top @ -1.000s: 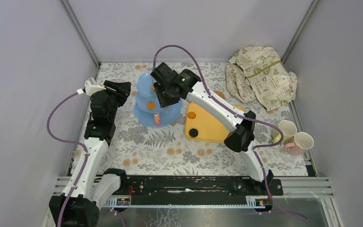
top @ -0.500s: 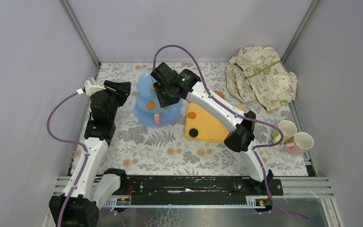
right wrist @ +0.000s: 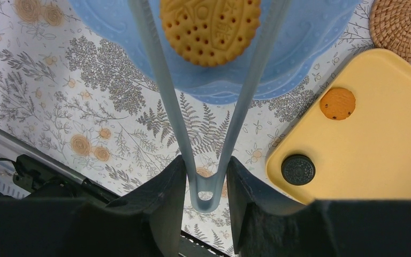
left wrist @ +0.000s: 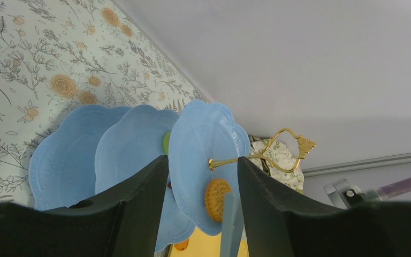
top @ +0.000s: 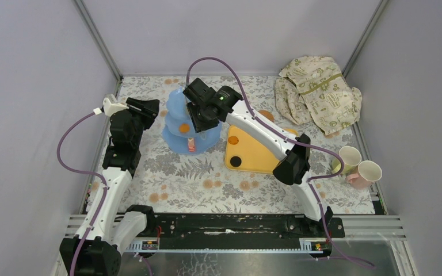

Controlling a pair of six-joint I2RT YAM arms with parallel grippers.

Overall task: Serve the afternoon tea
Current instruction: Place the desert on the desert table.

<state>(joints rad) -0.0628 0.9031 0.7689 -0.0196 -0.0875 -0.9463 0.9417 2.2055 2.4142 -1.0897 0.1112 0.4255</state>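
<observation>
right pincer [right wrist: 206, 167]: clamps tongs [right wrist: 158, 85], grip slightly eased | biscuit [right wrist: 210, 29]: lies on three-tier stand [right wrist: 305, 51] top tier, between tongs arms; release judged under way | left pincer [left wrist: 202, 161]: wide, empty, beside stand

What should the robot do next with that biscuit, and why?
Probably ease the right pincer wider so the biscuit drops: its pale-blue plastic tongs straddle the round tan biscuit, already over the top plate of the light-blue three-tier stand.

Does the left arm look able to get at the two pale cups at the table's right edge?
Probably not: the two pale cups sit far right, the left gripper is by the light-blue three-tier stand, and the right arm, gripping pale blue tongs, lies between.
</observation>
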